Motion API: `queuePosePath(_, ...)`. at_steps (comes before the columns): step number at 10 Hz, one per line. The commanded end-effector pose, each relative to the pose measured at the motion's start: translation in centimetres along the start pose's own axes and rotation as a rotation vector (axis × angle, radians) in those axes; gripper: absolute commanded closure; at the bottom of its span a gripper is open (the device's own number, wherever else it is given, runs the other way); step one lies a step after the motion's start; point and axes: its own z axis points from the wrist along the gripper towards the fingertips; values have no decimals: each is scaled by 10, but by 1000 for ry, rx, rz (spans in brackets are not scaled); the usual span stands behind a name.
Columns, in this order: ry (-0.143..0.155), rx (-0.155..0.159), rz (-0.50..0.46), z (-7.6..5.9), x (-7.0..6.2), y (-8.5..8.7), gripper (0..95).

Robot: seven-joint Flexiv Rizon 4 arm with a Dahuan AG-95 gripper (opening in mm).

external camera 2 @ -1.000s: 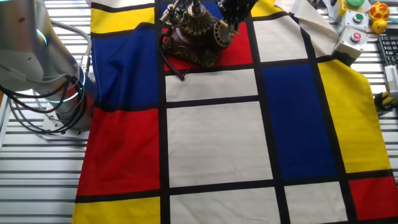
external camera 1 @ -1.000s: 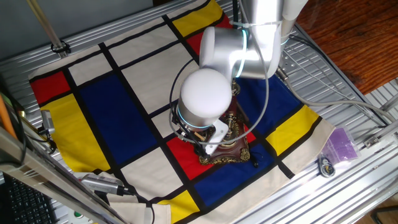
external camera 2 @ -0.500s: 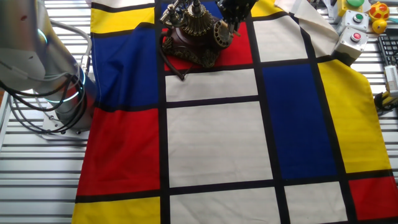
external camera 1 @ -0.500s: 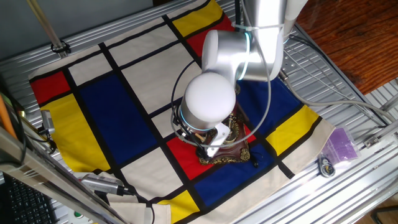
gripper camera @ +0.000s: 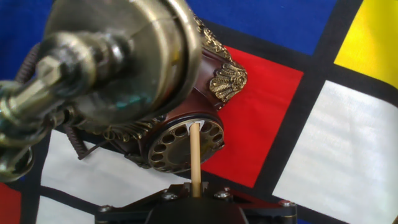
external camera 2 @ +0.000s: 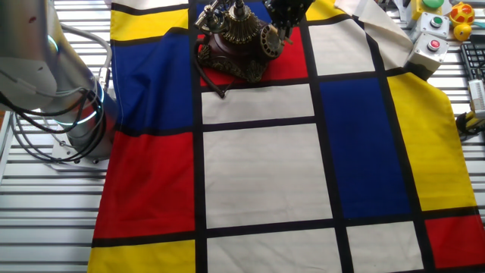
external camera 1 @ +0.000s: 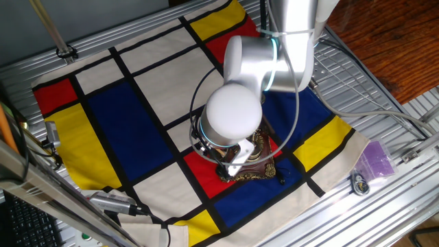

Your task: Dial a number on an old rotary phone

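Note:
The old rotary phone (gripper camera: 214,74) has a dark red-brown base with brass trim. Its dark round dial (gripper camera: 177,149) faces my gripper, and the brass handset (gripper camera: 112,56) fills the upper left, blurred. My gripper (gripper camera: 194,188) is shut on a thin wooden stick (gripper camera: 194,155) whose tip rests at a finger hole near the top of the dial. In one fixed view the arm hides most of the phone (external camera 1: 257,165). In the other fixed view the phone (external camera 2: 239,42) sits at the top edge, with the gripper (external camera 2: 285,17) just right of the dial.
The phone stands on a red square of a red, blue, yellow and white checked cloth (external camera 2: 265,167). The arm's base (external camera 2: 64,91) with cables is at the left. A button box (external camera 2: 430,45) sits at the top right. A purple object (external camera 1: 376,159) lies off the cloth.
In one fixed view the arm's wrist has shifted slightly right and down over the phone. The other fixed view shows no visible change.

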Motion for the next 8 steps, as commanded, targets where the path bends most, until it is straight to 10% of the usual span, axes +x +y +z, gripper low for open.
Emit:
queuePosePath(1, 9, -4, 15, 0, 0, 0, 950)
queuePosePath(8, 28, -14, 48, 1, 0, -1, 950)
